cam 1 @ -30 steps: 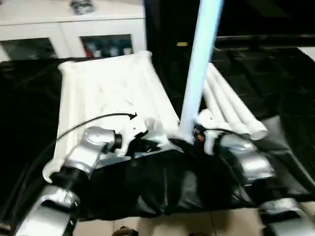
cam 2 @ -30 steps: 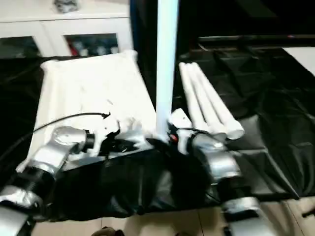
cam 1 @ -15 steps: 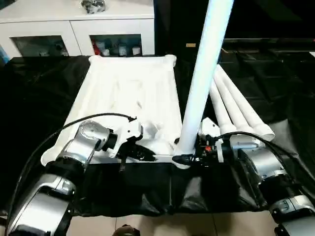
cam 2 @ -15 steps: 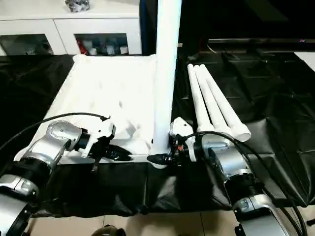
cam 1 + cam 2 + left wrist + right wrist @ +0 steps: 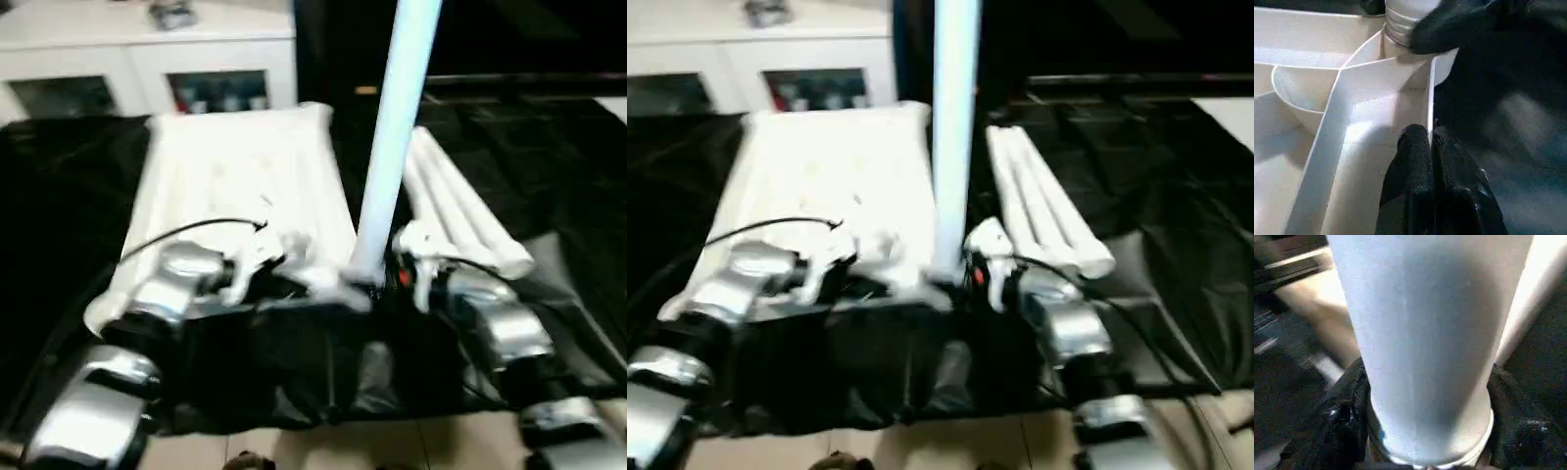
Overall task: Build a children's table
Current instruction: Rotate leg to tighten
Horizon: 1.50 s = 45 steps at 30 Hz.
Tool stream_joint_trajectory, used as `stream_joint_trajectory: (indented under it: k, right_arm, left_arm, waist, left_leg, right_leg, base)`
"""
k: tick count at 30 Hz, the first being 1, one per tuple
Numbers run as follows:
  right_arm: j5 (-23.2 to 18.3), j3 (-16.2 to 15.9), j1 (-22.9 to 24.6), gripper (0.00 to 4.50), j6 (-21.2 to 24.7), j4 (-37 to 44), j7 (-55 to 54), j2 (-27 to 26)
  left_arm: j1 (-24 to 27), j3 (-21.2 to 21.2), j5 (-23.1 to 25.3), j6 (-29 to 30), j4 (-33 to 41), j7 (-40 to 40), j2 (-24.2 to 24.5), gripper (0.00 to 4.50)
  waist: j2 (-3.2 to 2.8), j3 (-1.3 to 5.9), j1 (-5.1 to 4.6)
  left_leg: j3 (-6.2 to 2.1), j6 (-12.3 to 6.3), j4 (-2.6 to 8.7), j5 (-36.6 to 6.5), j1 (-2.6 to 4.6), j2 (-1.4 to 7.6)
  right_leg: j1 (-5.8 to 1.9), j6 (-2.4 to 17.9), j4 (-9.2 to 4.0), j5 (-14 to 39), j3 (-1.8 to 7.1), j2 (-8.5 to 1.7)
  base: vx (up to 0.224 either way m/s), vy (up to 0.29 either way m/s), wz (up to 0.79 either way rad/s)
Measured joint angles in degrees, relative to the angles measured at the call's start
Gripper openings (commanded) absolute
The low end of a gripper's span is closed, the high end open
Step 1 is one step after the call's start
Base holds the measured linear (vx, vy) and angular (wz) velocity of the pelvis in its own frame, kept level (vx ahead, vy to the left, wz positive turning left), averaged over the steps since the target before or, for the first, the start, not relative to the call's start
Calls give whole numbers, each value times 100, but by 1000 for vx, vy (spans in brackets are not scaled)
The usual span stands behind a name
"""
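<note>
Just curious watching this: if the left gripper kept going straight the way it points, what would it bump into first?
Probably the upright leg seated in the tabletop's corner socket, with the right gripper's finger on it. The left gripper points along the rim toward it; depth is unclear.

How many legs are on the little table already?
One so far: an upright leg stands in the near corner socket of the upside-down tabletop. The right gripper holds its base, and the left gripper pinches the tabletop's edge. Three spare legs lie beside it, not yet fitted.

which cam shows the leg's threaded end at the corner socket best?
Left wrist view: the upright leg's ribbed end sits right at the corner socket, unblurred. Head views show the leg's shaft, its base blurred. Right wrist view has the shaft between the right gripper's fingers.
</note>
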<state>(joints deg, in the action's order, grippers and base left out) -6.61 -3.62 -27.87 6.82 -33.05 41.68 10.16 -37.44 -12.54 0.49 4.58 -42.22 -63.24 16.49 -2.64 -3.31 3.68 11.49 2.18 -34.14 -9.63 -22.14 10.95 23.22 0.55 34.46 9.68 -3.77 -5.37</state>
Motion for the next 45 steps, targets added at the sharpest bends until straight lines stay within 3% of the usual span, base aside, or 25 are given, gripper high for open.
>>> stream_joint_trajectory:
  k: [3, 4, 5, 12, 17, 25, 30, 38, 45]
  right_arm:
    - [156, 159, 62, 272, 39, 93, -1071, -460]
    - [179, 160, 60, 307, 51, 109, -1241, -488]
    - [211, 165, 72, 307, 59, 148, -1377, -547]
    - [282, 43, 196, 384, -85, 273, -1246, -501]
    - [242, -122, 183, 384, -132, 272, -409, -154]
    - [46, -536, 60, 384, -173, 281, 1570, 736]
    - [-53, -762, -55, 369, -72, 309, 2576, 997]
    - [-130, -829, -129, 308, 2, 297, 3015, 1037]
    - [-158, -750, -17, 278, 31, 325, 2864, 909]
  left_arm:
    - [393, 145, 145, 466, 770, 670, -219, 0]
    - [406, 146, 146, 581, 848, 747, -267, 0]
    - [492, 150, 151, 666, 994, 853, -293, 0]
    - [693, 116, 138, 722, 1333, 861, -236, 0]
    - [721, 56, 70, 560, 1329, 459, -60, 0]
    - [536, -111, -133, 264, 979, -811, 334, 0]
    - [301, -218, -151, 70, 593, -1361, 439, 0]
    - [50, -256, -157, -226, 128, -1837, 481, 0]
    - [-3, -239, -159, -334, -89, -1851, 441, 0]
  waist:
    - [-2, 2, -91]
    - [-4, 3, -96]
    - [-8, 6, -102]
    - [-15, 10, -142]
    - [-15, 10, -128]
    - [-13, 9, 32]
    - [-11, 8, 156]
    - [-9, 7, 253]
    - [-8, 8, 273]
  left_leg:
    - [-5, 1, 16, 0, 11, 0]
    - [-4, 1, 23, 0, 11, -1]
    - [-3, 1, 27, 0, 11, -1]
    - [-1, 1, 32, -2, 6, -5]
    - [-2, 0, 36, -1, 5, -4]
    - [1, -2, 22, -1, -6, -4]
    - [1, -2, 16, 0, -6, -1]
    - [4, -3, 2, 0, -12, -1]
    - [3, -2, 1, 0, -11, 0]
  right_leg:
    - [0, -10, -2, 6, 0, 6]
    - [1, -12, -7, 8, -1, 6]
    - [1, -14, -10, 9, 0, 6]
    - [0, -20, -26, 12, 3, 6]
    - [0, -19, -27, 12, 0, 6]
    - [-5, -17, -27, 10, 1, 4]
    - [-6, -16, -17, 10, -1, 3]
    - [-8, -16, -9, 10, 1, -2]
    - [-8, -16, -4, 10, 0, -2]
  base:
    - [0, 0, 0]
    - [0, 0, 0]
    - [0, 0, 0]
    - [0, 0, 0]
    - [0, 0, 0]
    - [0, 0, 0]
    - [0, 0, 0]
    - [0, 0, 0]
    - [0, 0, 0]
